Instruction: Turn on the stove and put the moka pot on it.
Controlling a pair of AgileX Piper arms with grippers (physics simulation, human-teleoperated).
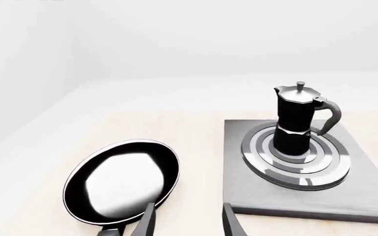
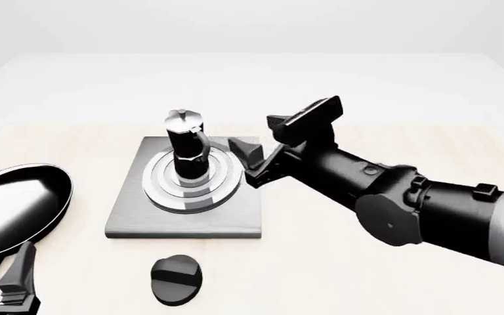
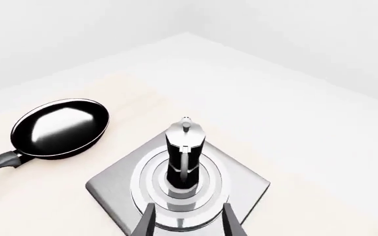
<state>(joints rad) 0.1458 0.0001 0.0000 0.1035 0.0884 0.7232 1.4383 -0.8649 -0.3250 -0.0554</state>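
Moka pot [image 2: 184, 149] stands upright on the silver burner rings [image 2: 191, 181] of the stove [image 2: 129, 220], roughly at their centre, lid shut; its contents cannot be seen. Its handle points toward the right arm's side in the front view. No claw touches it.

Frying pan [image 2: 11, 209] lies on the tabletop [image 2: 366, 275] to the left of the stove, apart from the slab, its glossy bowl holding nothing visible. Its handle runs back toward the near left corner, close by the left claw [image 2: 7, 282].

Black oval knob [image 2: 176, 280] sits on the tabletop just in front of the stove's near edge, separate from the slab, ridge uppermost. Its setting cannot be read from these views.

Right claw [image 2: 250, 157] hovers just beside the stove's far right corner, near the pot but clear of it — fingers parted, nothing between them. In the right wrist view the two fingertips [image 3: 148, 221] frame the burner with the pot beyond.

Left claw is low at the near left of the tabletop — fingers spread, holding nothing, as the left wrist view confirms, with the pan handle [image 1: 110, 231] just beside one finger [image 1: 146, 221].

The bulky right arm [image 2: 427, 210] crosses above the tabletop to the right of the stove.
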